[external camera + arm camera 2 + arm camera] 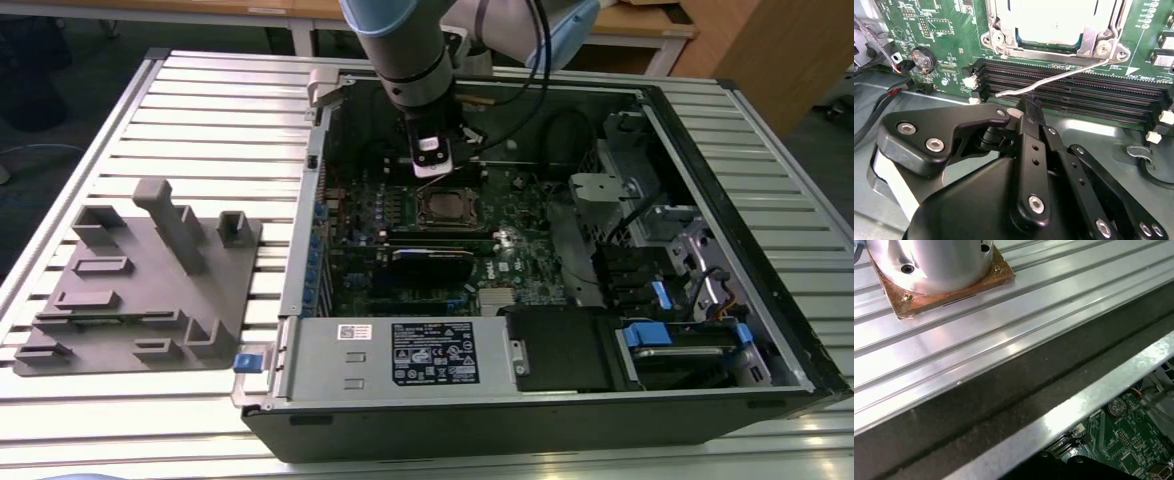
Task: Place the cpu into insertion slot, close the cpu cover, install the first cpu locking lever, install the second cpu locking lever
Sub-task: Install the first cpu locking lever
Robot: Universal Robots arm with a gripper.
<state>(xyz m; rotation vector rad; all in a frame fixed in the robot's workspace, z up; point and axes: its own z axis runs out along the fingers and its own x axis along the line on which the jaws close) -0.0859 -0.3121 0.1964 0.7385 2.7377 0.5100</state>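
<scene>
In the exterior view my gripper (430,165) hangs inside the open computer case, just behind the insertion slot (447,207). In the second wrist view the cpu (1054,20) lies in the socket, its pale metal top showing through the window of the cpu cover (1004,31), which lies flat over it. A thin silvery locking lever (1064,76) runs out from the socket corner across the memory slots, its bent end lying free. My gripper (1026,106) has its black fingers together, tips right at that lever's end; I cannot tell whether they touch it.
Black memory slots (1079,95) lie between socket and gripper. A coin battery (924,59) and cables (884,95) sit beside them. A grey fixture block (140,280) stands on the slatted table at the exterior view's left. A labelled power supply (427,350) fills the case front.
</scene>
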